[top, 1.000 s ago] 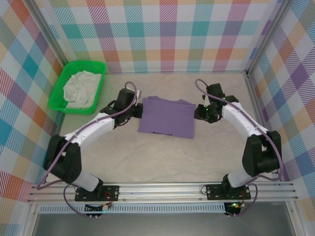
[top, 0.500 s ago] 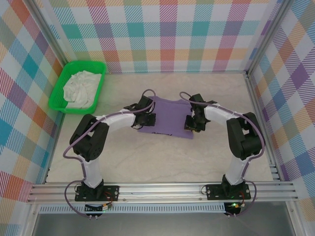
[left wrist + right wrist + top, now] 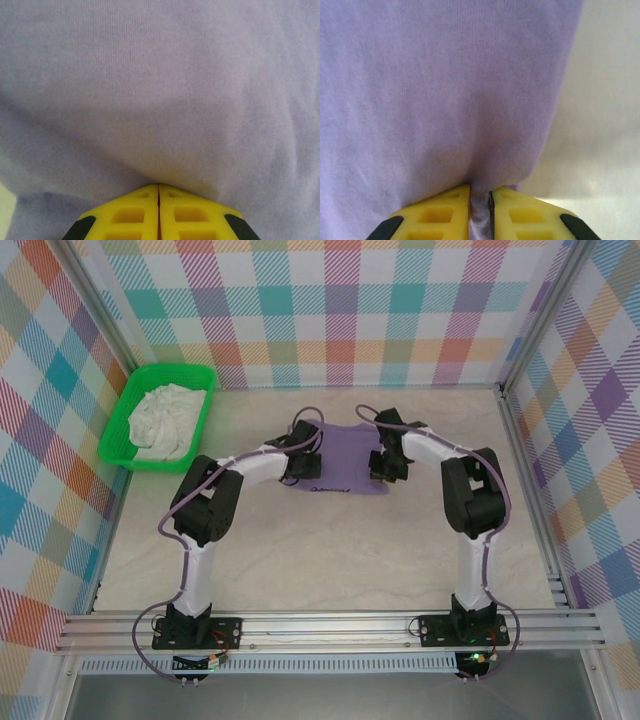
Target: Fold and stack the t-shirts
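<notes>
The lavender-purple t-shirt point(image 3: 345, 468) lies bunched at the middle of the table, between both arms. My left gripper point(image 3: 304, 464) sits at its left edge and my right gripper point(image 3: 384, 462) at its right edge. In the left wrist view the yellow fingers meet at the gripper point(image 3: 159, 187), shut, with the purple cloth point(image 3: 160, 90) puckering straight out of their tips. In the right wrist view the gripper point(image 3: 480, 194) is shut on a fold of the purple cloth point(image 3: 445, 90), which shows between the fingers. The off-white t-shirt point(image 3: 165, 420) lies crumpled in the basket.
A green mesh basket point(image 3: 117, 435) stands at the back left against the wall. Checked walls close in the table on three sides. Bare beige tabletop point(image 3: 330, 560) stretches from the shirt to the near rail. Purple cables loop up from both wrists.
Both grippers have moved inward and toward the back with the purple shirt, which now looks narrower and more bunched. The right jaws have closed further on the cloth.
</notes>
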